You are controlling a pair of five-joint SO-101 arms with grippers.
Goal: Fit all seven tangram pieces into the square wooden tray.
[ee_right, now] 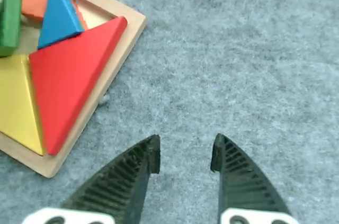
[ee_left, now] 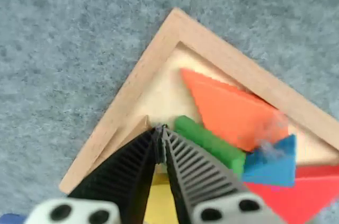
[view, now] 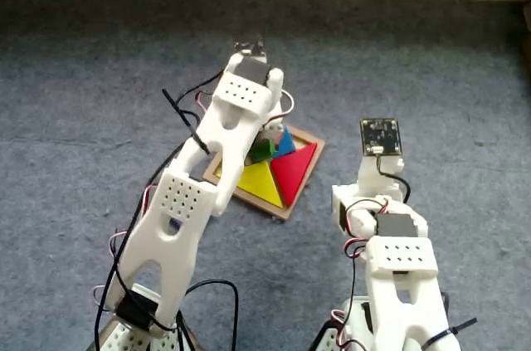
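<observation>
Left gripper (ee_left: 160,128) pressed together beside green piece (ee_left: 209,144); right gripper (ee_right: 185,152) apart above carpet (ee_right: 254,49).

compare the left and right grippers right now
The left gripper is shut, tip to tip; the right gripper is open, with a clear gap. The left gripper is over the tray, its tips beside the green piece; the right gripper is over bare carpet beside the tray. Both are black, ribbed on the inner faces, and appear to hold nothing.
</observation>
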